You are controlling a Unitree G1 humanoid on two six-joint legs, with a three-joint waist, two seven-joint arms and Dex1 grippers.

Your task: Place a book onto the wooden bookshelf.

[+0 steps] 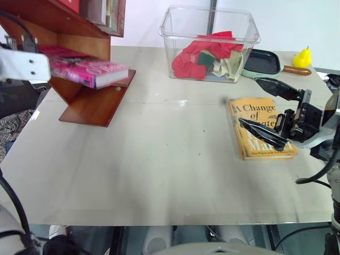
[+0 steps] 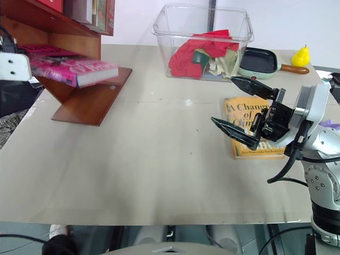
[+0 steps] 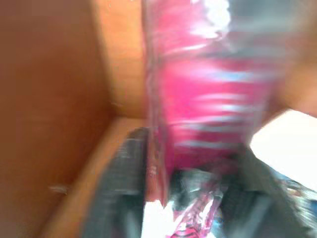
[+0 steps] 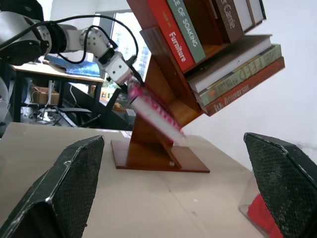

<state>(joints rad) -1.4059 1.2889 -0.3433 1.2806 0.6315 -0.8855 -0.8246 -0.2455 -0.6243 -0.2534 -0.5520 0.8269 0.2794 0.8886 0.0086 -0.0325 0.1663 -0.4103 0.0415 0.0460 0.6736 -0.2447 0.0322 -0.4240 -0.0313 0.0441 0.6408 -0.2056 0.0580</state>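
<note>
The pink book is tilted above the lowest board of the wooden bookshelf, at the far left corner of the counter, its white page edges facing toward the middle of the counter and one end jutting a little past the board's front edge. The left end effector is at the book's near end inside the shelf; its dark fingers sit on either side of the pink cover, but the blur there makes it impossible to tell whether they grip it or have let go.

The right end effector hangs above the right side of the counter, pointing toward the shelf, with its two black fingers spread wide apart and nothing between them. Just under and behind it lies a yellow book with black lettering, flat on the counter.

At the far edge stands a clear plastic bin holding red and pale cloths. Beside it to the right are a small dark pan and a yellow pear. More books stand and lie on the shelf's upper boards.
</note>
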